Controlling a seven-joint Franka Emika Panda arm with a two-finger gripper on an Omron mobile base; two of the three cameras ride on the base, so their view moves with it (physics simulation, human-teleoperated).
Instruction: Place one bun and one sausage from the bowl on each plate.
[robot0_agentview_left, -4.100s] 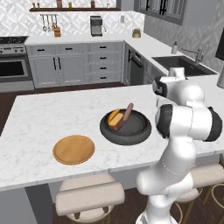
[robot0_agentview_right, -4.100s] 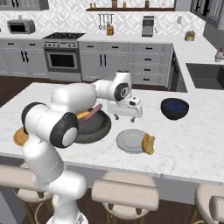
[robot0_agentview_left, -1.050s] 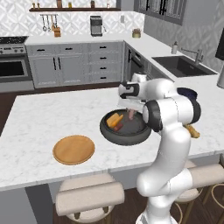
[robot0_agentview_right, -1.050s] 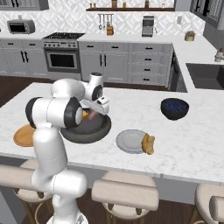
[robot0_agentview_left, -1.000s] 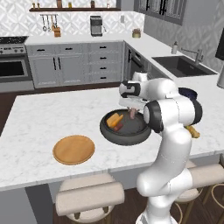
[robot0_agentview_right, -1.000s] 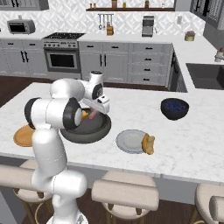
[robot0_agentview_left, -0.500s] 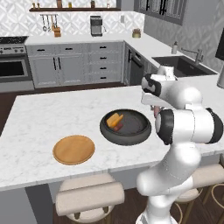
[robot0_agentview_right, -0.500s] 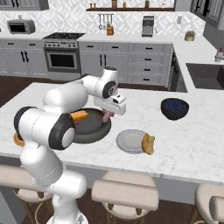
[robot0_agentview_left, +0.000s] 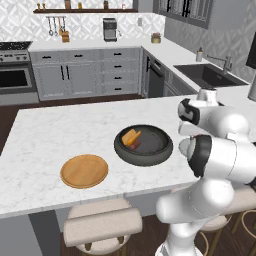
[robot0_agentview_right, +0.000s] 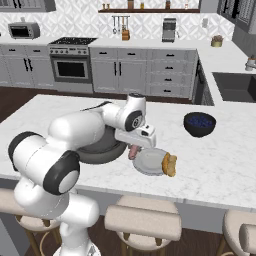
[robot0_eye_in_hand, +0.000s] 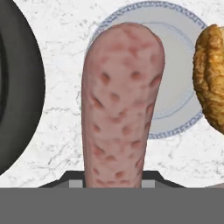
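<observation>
One slim reddish-brown sausage (robot0_eye_in_hand: 121, 105) is pinched in the claw (robot0_agentview_right: 133, 150), hanging end-down from it just above the worktop, between the dark bowl and the grey plate; in the hand view it stands up the middle, its far end overlapping the plate's near rim. The small flat round light grey plate (robot0_agentview_right: 148, 162) lies on the white marbled worktop (robot0_agentview_right: 215, 160) just beside the bowl and carries one golden-brown split bun (robot0_agentview_right: 169, 164) at its right edge, partly overhanging the rim; the same bun shows at the right of the hand view (robot0_eye_in_hand: 212, 74). The wide shallow dark grey-black round bowl (robot0_agentview_left: 160, 145) holds one golden-yellow bun (robot0_agentview_left: 131, 137) at its left side, with one reddish-brown piece (robot0_agentview_left: 135, 144) touching it that I take for the second sausage, too small to tell for certain. That makes two buns counted and two plates: the flat round tan-orange wooden plate (robot0_agentview_left: 84, 170) sits bare, left of the bowl and apart from it. One smaller glossy dark-blue bowl (robot0_agentview_right: 199, 123) stands well apart on the far right of the worktop
</observation>
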